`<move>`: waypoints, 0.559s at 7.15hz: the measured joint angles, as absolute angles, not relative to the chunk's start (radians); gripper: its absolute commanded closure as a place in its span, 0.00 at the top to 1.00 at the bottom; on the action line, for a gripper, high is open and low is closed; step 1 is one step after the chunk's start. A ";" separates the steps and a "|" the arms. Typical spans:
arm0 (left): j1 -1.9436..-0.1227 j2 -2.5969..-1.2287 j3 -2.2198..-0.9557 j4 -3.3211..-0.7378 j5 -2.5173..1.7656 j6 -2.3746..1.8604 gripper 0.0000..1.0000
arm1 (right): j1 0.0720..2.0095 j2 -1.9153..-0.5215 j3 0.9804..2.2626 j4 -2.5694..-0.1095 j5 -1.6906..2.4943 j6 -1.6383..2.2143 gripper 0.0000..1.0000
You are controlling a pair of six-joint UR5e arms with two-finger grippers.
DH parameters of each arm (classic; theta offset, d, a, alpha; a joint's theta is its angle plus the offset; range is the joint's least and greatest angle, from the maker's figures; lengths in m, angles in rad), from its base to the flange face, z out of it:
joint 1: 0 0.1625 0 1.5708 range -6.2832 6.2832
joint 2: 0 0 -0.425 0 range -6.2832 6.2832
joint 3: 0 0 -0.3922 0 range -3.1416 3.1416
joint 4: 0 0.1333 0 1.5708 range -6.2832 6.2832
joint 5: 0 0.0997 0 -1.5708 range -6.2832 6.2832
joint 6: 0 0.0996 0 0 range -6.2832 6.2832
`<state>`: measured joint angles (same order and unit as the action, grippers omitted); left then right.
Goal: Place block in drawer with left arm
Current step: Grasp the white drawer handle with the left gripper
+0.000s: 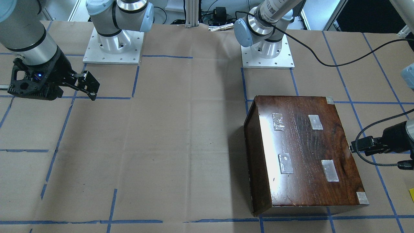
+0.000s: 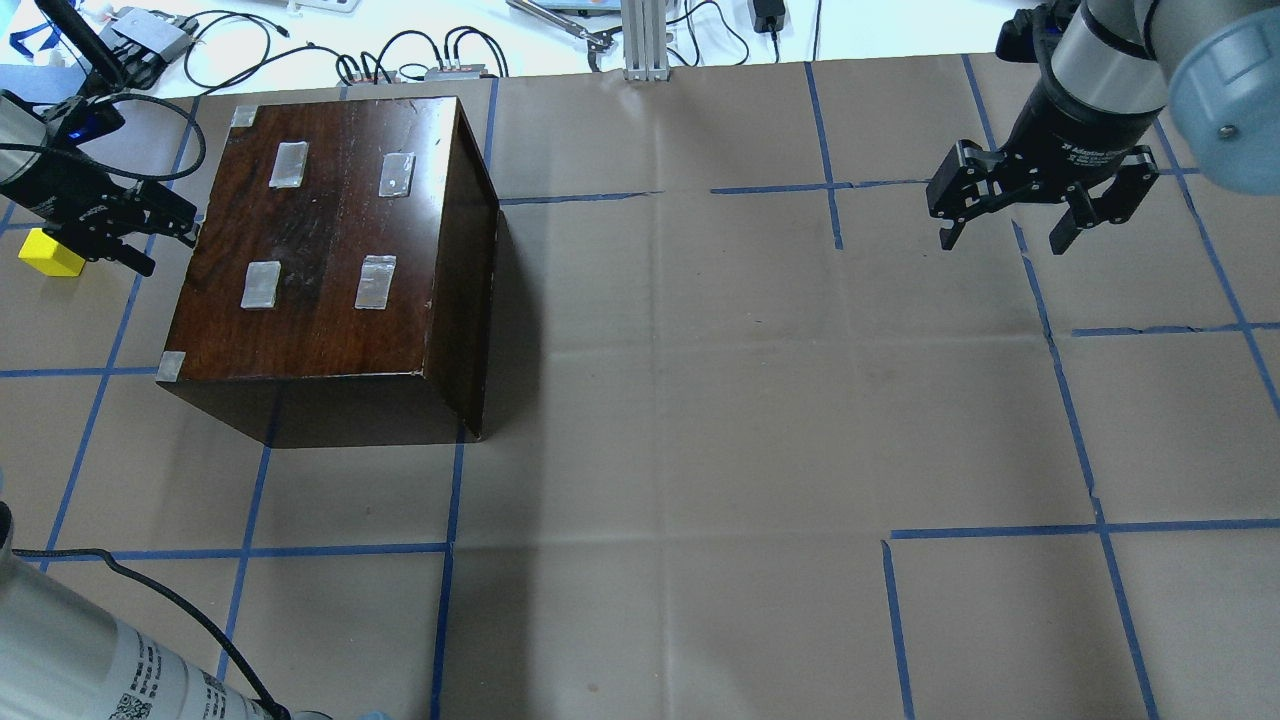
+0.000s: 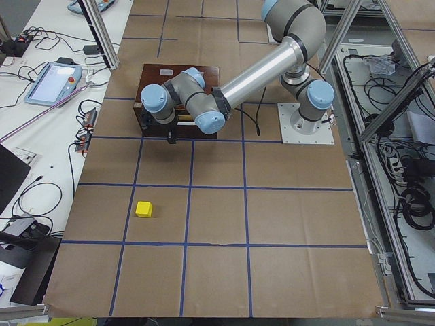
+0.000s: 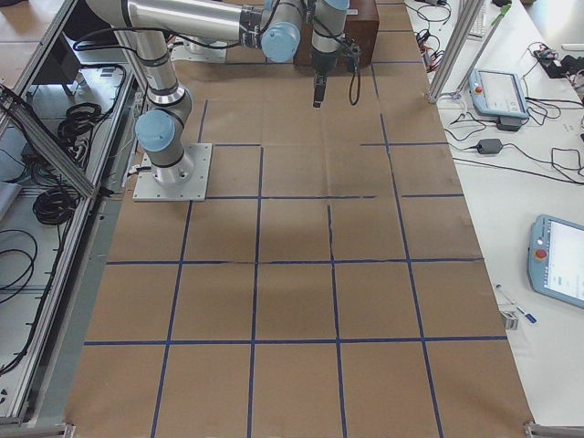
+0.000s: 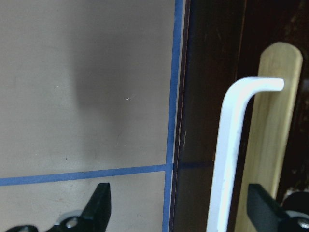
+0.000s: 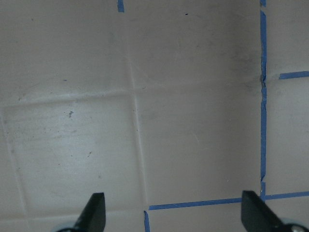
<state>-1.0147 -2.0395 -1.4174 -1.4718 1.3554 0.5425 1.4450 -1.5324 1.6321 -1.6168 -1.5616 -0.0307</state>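
The small yellow block (image 2: 50, 252) lies on the paper to the left of the dark glossy box (image 2: 330, 300); it also shows in the exterior left view (image 3: 143, 209). My left gripper (image 2: 165, 248) is open and empty at the box's left face, just right of the block. In the left wrist view the open left gripper (image 5: 181, 208) straddles a white bent bar (image 5: 231, 145) beside a pale-wood strip (image 5: 273, 125) on the dark face. No pulled-out drawer tray shows. My right gripper (image 2: 1003, 240) is open and empty, far to the right.
The dark box (image 1: 307, 155) carries several tape patches on top. Both arm bases (image 1: 113, 45) stand on white plates. A black cable (image 1: 323, 61) loops over the paper. Cables and a power strip (image 2: 440, 70) lie beyond the table's far edge.
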 measured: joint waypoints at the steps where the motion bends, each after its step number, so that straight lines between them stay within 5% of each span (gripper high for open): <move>1: -1.014 -2.042 -1.418 -1.469 1.356 0.543 0.98 | 1.445 -1.532 1.632 -1.617 -1.562 -0.031 1.00; 4: -1.011 -2.045 -1.416 -1.466 1.358 0.543 0.98 | 1.445 -1.532 1.632 -1.617 -1.562 -0.031 1.00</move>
